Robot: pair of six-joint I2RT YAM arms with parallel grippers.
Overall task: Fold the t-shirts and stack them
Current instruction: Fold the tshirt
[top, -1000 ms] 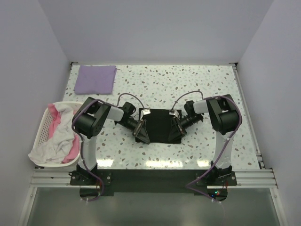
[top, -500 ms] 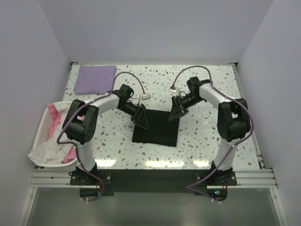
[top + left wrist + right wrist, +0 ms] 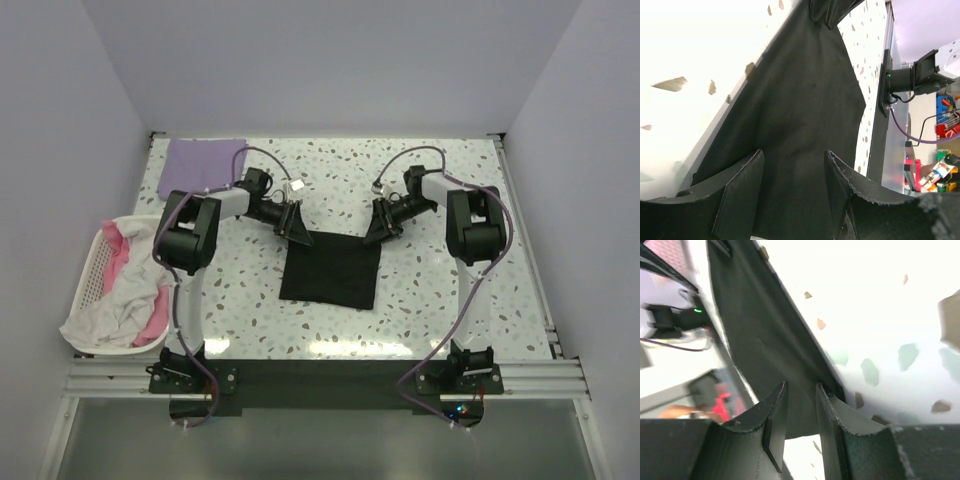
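The black t-shirt [image 3: 330, 272] lies flat in the middle of the table [image 3: 447, 150]. It is folded into a shape close to a square, turned a little to one side. Its top edge runs left to right, and one pincer sits at each end of that edge.

The left pincer [image 3: 297, 226] is at the top left corner. Its jaws stand well apart, and the cloth lies flat under them, so it holds nothing. The right pincer [image 3: 379, 232] is at the top right corner. Its jaws are narrow, with only a thin gap. It is not clear if it pinches the cloth.

From both pincers, the shirt spreads toward the bottom of the frame. The cloth looks soft, dull and smooth, with hardly a wrinkle.

The purple t-shirt [image 3: 204, 166] is a neat flat square in the upper left of the frame. The left arm is nearer to it, so the black shirt probably has to go up and left to sit on top.

A white basket [image 3: 92, 262] with holes in it stands at the left edge, with white and pink clothes [image 3: 125, 300] spilling out.
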